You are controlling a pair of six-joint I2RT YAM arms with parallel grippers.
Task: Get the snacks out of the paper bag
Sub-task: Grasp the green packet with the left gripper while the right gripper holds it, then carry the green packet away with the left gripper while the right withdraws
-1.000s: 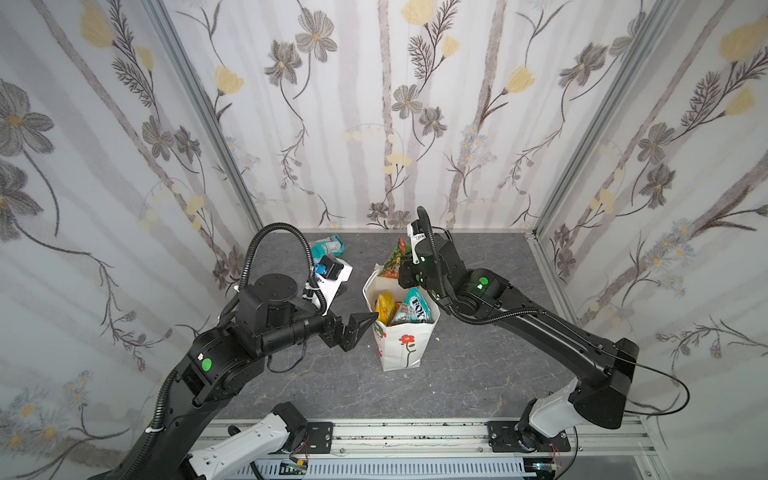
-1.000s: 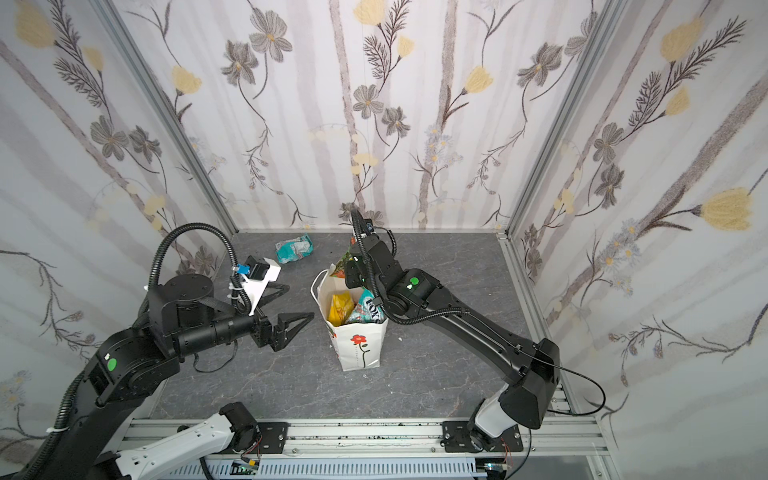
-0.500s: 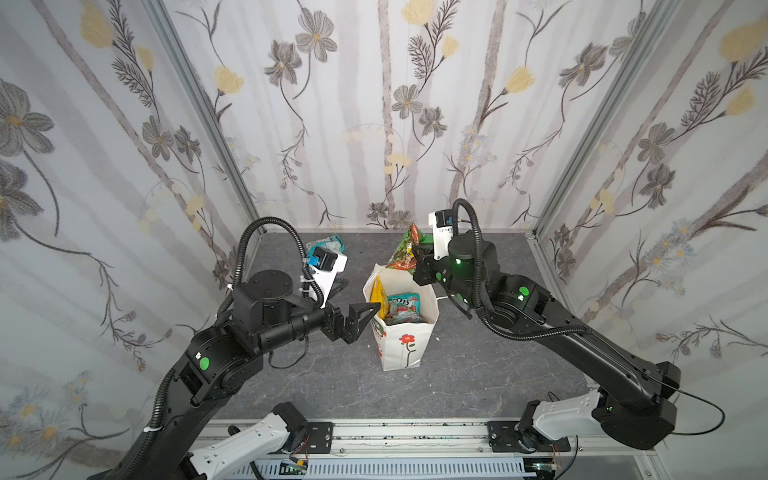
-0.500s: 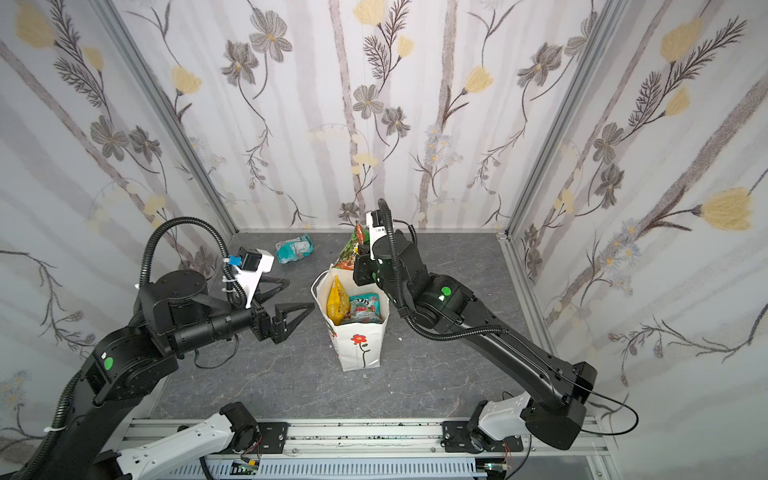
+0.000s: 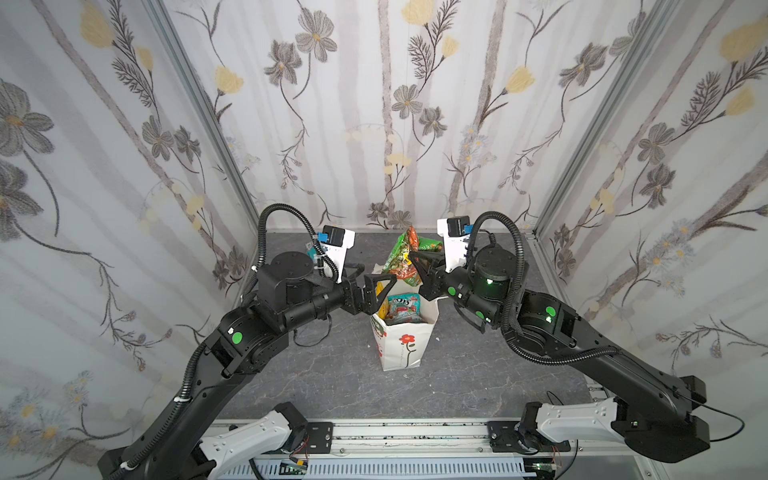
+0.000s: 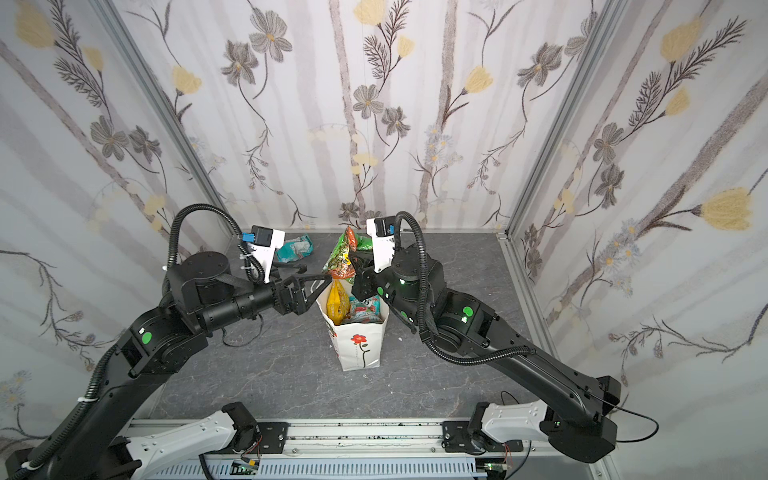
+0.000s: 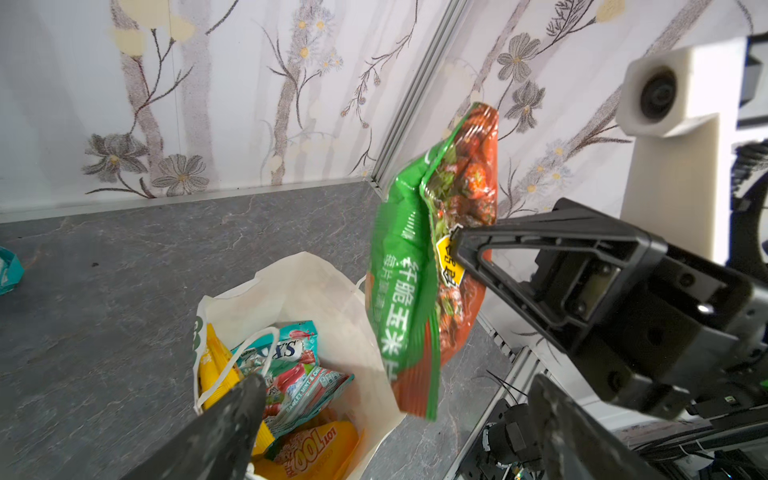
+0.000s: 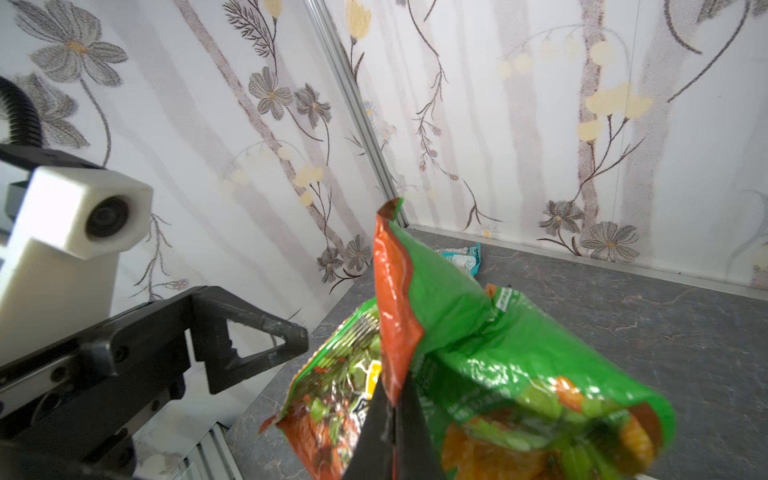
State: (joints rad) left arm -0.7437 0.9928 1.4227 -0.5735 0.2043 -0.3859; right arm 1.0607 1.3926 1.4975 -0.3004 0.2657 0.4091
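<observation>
The white paper bag [image 5: 401, 345] [image 6: 357, 347] with a red flower stands upright mid-table. My right gripper [image 5: 413, 258] [image 8: 394, 401] is shut on a green-orange snack packet [image 5: 402, 261] [image 6: 341, 257] [image 7: 409, 291] [image 8: 478, 332], which hangs above the bag's far rim. My left gripper [image 5: 384, 291] [image 6: 319, 291] [image 7: 397, 384] is open at the bag's left rim and holds nothing. Inside the bag [image 7: 316, 286] lie a teal FOX'S packet [image 7: 282, 349], a yellow packet [image 6: 337, 301] and an orange packet [image 7: 311, 449].
A teal packet [image 6: 296, 248] [image 8: 461, 257] lies on the grey table near the back left wall, behind the left arm. Flowered walls close in the table on three sides. A metal rail [image 5: 399, 432] runs along the front edge.
My right arm has swung out to the right and turned its wrist, keeping the green-orange packet above the bag. My left gripper has moved right, up to the bag's mouth.
</observation>
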